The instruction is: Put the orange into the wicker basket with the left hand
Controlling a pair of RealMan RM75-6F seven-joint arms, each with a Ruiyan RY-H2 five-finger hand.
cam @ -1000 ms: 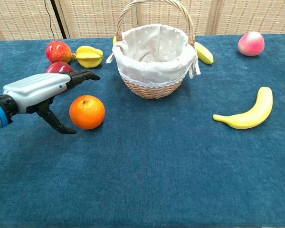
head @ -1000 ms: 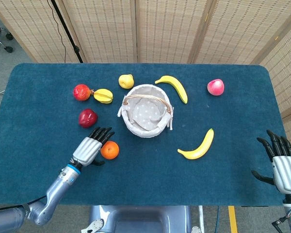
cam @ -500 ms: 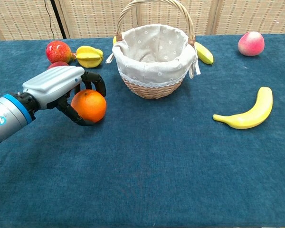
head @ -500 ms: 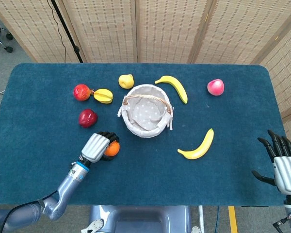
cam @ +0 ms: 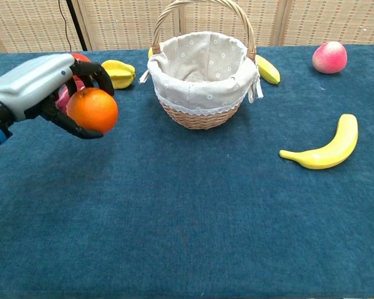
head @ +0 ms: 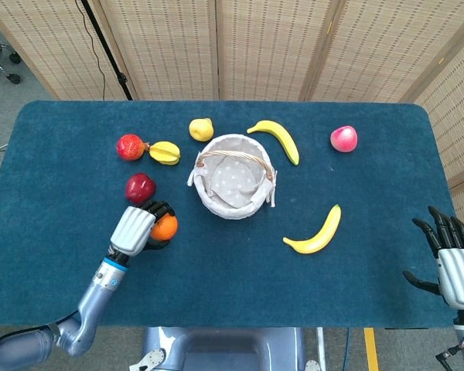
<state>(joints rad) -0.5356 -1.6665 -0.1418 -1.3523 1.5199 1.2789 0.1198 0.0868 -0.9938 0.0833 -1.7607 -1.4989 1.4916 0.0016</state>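
- Orange (cam: 92, 109) held in the left hand (head: 134, 229), fingers curled around it, lifted clear of the table (head: 62, 154) toward the front-left part.
- Seen in the chest view raised above the cloth, just in front of the red apple (head: 140, 187).
- Judged as the carry step: grasp made, lift begun, transfer to the wicker basket (head: 233, 185) not yet done.
- Basket stood near the table's middle, toward the back edge, close to the banana and yellow fruit behind it, its lined mouth open and its handle (cam: 202, 9) arched over the top.
- Next move probably called for more height, travel to the right and away from the front edge, entry beside the handle, then release over the lining.
- Risk judged: clipping the rim or the handle if brought in too low.
- Compared with 0.5 s ago: fruit up off the cloth and shifted slightly toward the left edge, wrapped by the same closed grip.
- Compared with 1 s ago: fingers then spread beside the resting fruit, now closed on it.
- Right hand (head: 453, 265) kept at the front-right corner, fingers apart, holding nothing.
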